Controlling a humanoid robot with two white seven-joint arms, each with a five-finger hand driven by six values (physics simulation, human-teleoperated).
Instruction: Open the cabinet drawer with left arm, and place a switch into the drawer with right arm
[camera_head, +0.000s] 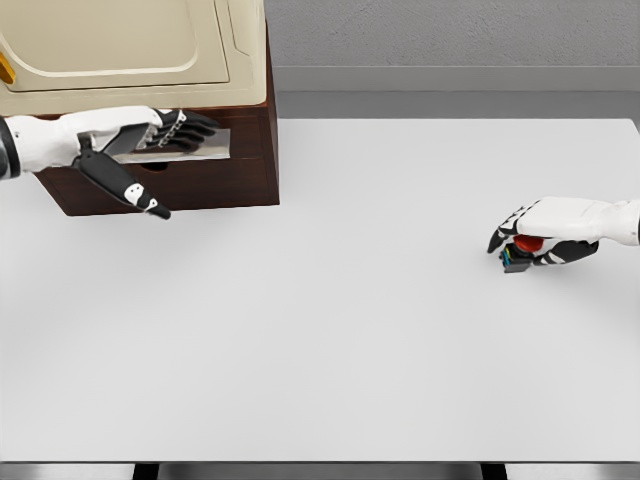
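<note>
Mostly hidden: switch (522, 250) under right hand (540, 240).

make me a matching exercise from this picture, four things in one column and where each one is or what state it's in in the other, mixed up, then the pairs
Column 1
1. left hand
2. right hand
3. switch
4. cabinet

Column 2
A. stands at the table's far left corner
B. small, with a red part, sits on the table under curled fingers
C. fingers laid on the grey drawer handle
D. closed around a small item near the table's right edge

Pairs: 1-C, 2-D, 3-B, 4-A
</note>
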